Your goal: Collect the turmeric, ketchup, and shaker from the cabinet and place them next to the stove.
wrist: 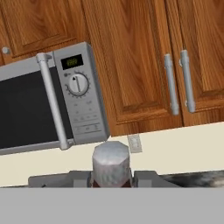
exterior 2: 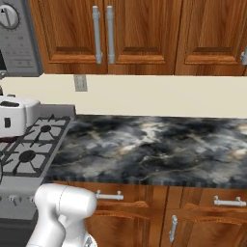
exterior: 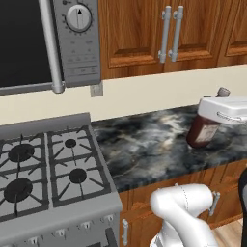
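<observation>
My gripper (exterior: 212, 117) is shut on the ketchup (exterior: 201, 131), a dark red-brown bottle with a pale label. The bottle tilts in the air in front of the dark marble counter (exterior: 144, 144), close to the line of the stove's right edge. In the hand view the ketchup's grey cap (wrist: 111, 162) rises between my gripper's (wrist: 111, 180) fingers (wrist: 146, 178). The stove (exterior 2: 34, 149) has black grates and burners. The brown wall cabinet (exterior: 140, 34) above the counter has its doors closed. The turmeric and the shaker are out of view.
A grey microwave (exterior: 72, 43) with a dial and a long handle hangs over the stove. A wall outlet (exterior: 96, 89) sits on the cream backsplash. Wooden base cabinets (exterior 2: 193, 217) run under the counter. Bare marble (exterior 2: 154, 144) stretches right of the stove.
</observation>
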You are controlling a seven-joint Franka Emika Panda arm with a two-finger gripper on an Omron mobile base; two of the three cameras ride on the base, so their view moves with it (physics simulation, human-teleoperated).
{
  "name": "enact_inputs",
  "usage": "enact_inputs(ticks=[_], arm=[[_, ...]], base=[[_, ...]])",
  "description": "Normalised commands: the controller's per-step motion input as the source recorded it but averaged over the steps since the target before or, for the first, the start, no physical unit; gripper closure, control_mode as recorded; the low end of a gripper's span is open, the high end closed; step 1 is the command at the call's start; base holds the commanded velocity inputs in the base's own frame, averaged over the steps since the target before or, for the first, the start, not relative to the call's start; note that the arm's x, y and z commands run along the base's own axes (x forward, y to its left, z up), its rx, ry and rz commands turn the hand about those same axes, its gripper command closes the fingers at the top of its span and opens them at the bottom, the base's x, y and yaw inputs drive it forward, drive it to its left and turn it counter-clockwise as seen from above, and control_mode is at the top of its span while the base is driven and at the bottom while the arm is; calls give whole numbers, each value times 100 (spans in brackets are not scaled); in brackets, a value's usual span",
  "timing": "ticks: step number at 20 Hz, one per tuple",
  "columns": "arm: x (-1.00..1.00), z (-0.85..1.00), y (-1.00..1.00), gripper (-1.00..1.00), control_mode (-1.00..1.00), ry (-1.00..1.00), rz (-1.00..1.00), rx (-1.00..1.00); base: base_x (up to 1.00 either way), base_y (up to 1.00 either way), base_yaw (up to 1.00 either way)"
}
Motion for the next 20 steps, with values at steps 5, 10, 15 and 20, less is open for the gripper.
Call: enact_inputs(ticks=[5,10,15,20], arm=[[14,-12,0,100,-100,-3,13,-2],[36,-45,0,100,-100,-1,37,-3],[18,-53,2,100,-100,1,26,-1],[15,-51,12,100,-100,0,8,-7]], base=[[22,0,11],[0,0,0],[0,0,0],[0,0,0]])
